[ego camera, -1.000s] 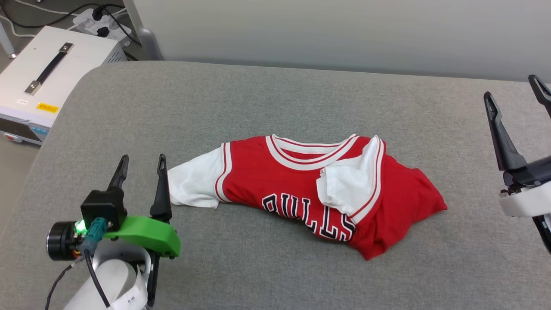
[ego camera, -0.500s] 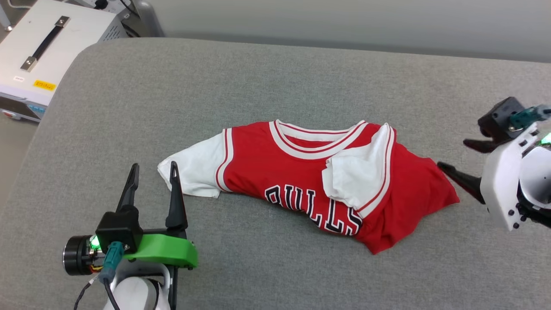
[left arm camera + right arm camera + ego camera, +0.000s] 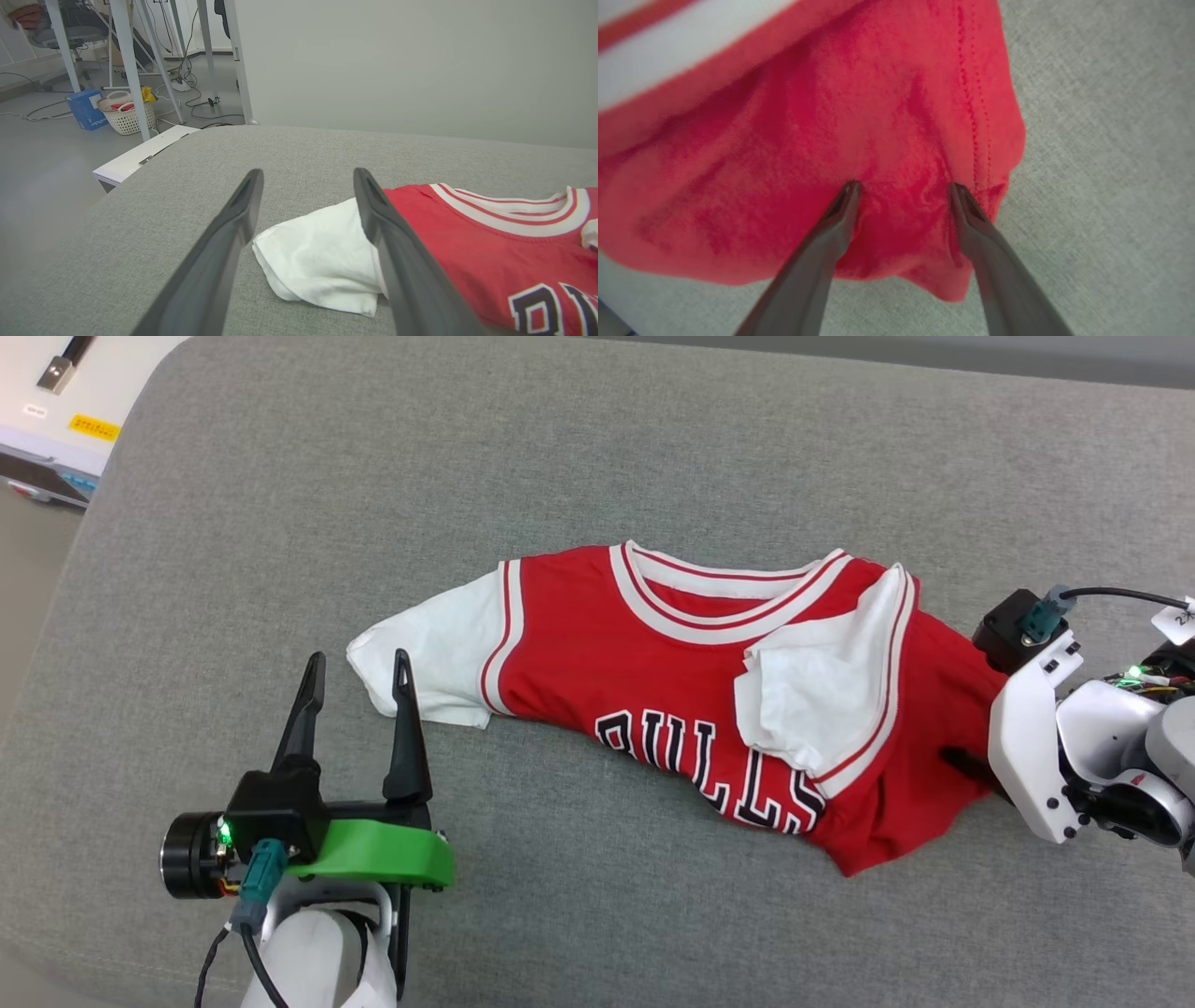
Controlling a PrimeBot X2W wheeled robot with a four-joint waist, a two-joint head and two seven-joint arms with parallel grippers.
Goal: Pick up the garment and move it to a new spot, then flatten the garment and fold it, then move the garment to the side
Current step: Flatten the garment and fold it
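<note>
The garment (image 3: 597,653), a red jersey with white sleeves and black "BULLS" lettering, lies crumpled on the grey padded table (image 3: 597,448). One white sleeve (image 3: 822,681) is folded over its chest. My left gripper (image 3: 359,658) stands open just left of the other white sleeve (image 3: 317,252), its right finger at the sleeve's edge. My right gripper (image 3: 966,709) points left into the garment's red right edge. In the right wrist view it (image 3: 903,184) is open, with both fingertips pressed onto rumpled red fabric (image 3: 831,116) and cloth bunched between them.
A white case (image 3: 47,401) with a black handle sits off the table's far left corner. The left wrist view shows floor beyond the table edge with a woven basket (image 3: 124,116), a blue box (image 3: 86,109), metal legs and cables. A pale wall (image 3: 420,60) stands behind.
The head camera has tilted down. My right gripper swung from upright at the right edge down and leftward onto the garment's right edge. The left gripper holds close to the white sleeve.
</note>
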